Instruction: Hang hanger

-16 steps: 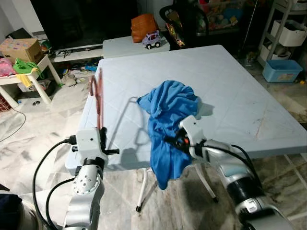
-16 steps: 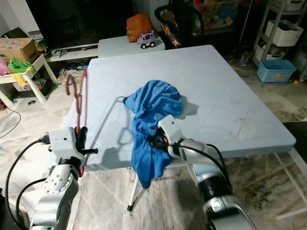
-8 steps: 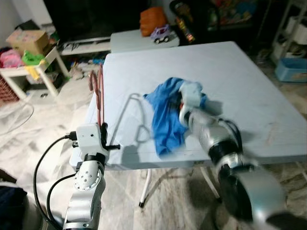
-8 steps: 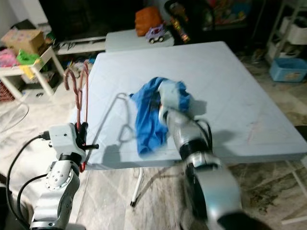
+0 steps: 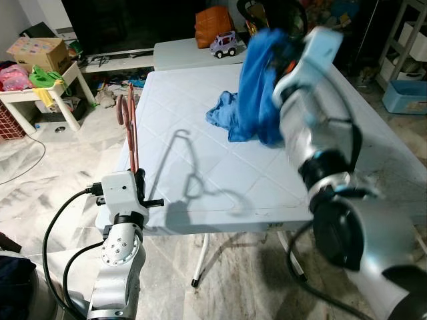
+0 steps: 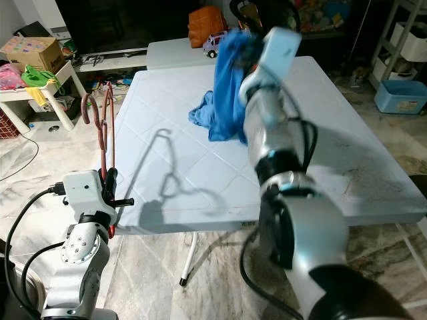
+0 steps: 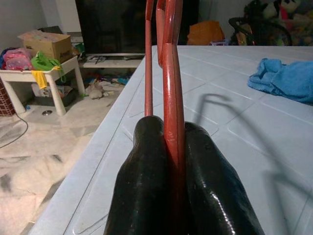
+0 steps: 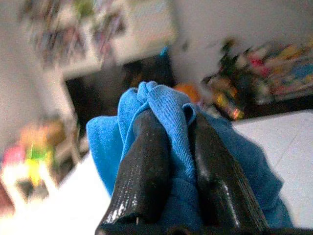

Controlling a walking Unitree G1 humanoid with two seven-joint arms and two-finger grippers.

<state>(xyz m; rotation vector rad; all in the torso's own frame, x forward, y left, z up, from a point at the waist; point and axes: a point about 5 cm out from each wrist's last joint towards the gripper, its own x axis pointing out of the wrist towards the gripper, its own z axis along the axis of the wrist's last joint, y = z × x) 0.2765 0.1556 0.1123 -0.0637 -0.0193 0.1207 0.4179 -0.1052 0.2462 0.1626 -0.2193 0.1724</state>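
Cluttered living room, marble-patterned floor. Pale blue plastic folding table (image 5: 200, 167), matte top moulded with diagonal grooves. Left gripper (image 7: 168, 147) at the table's near left edge, glossy black fingers pinched on a thin red hanger (image 5: 131, 130) standing upright above it, hook at top. Right gripper (image 8: 168, 152) raised over the table, fingers clamped on a soft, ribbed blue cloth (image 5: 257, 100); the cloth drapes below it in folds, tail bunched on the tabletop.
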